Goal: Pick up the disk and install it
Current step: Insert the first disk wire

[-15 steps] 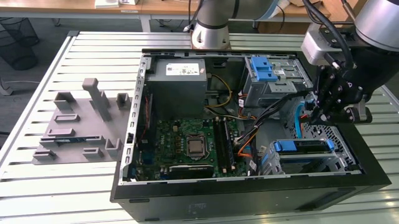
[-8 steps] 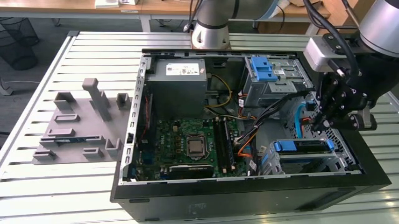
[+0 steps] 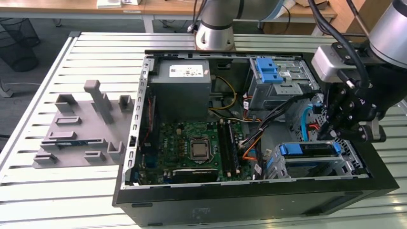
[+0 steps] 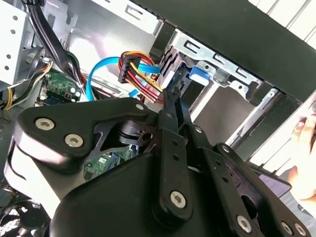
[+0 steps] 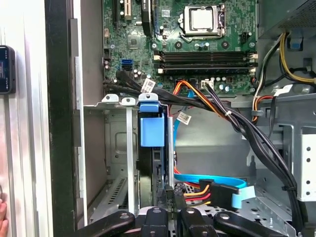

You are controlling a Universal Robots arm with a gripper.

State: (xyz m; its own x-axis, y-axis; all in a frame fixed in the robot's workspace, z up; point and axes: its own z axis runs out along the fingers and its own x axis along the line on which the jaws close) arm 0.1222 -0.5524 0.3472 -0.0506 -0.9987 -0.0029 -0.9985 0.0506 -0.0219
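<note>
The disk sits on edge in the lower drive cage at the front corner of the open computer case, on the exterior view's right. Its blue carrier tab faces the motherboard. My gripper hangs just above the cage's far end. In both wrist views the two fingers meet at their tips, shut with nothing between them. The tips stand close beside the disk's rear end, near the blue carrier. I cannot tell whether they touch it.
Black, orange and blue cables cross the case beside the cage. An upper metal bay with a blue latch piece and the grey power-supply box stand further back. A grey fixture plate lies on the slatted table. A hand shows outside the case wall.
</note>
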